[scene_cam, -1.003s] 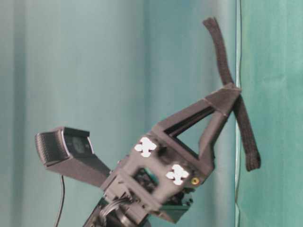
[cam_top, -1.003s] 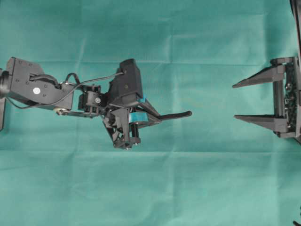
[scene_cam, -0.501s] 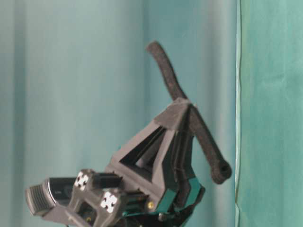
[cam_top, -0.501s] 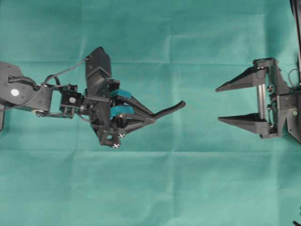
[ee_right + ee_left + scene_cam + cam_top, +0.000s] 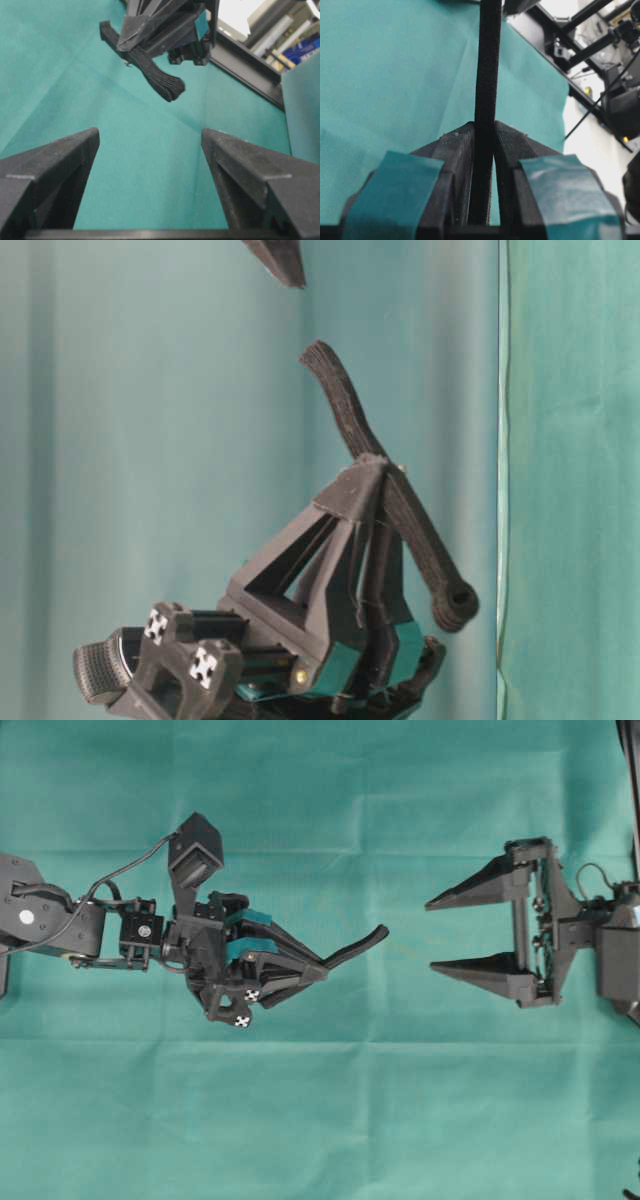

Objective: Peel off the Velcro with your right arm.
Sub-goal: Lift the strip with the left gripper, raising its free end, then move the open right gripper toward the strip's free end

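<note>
The wrinkled teal cloth covering the table (image 5: 330,1120) lies open on every side of the two arms, with the only hard edge being the black frame rail (image 5: 250,65) past the cloth's far border in the right wrist view, so there is plenty of room to work in the middle. Over the last second the right arm's black gripper with two plain dark-grey pointed fingers (image 5: 432,935) has come in from the right edge of the overhead view toward the centre, its jaws spread wide and holding nothing. The left arm's black gripper with teal pads and white checker markers (image 5: 322,970) has drawn back slightly and rolled its wrist, and stays clamped narrow on the thin, floppy black Velcro strip (image 5: 358,944). The strip is held off the cloth, pinched partway along, its free end now angled toward the open fingers with a clear gap between them. In my judgement this is the approach step: the free end is nearly lined up between the right fingers, and nothing has been peeled yet.
</note>
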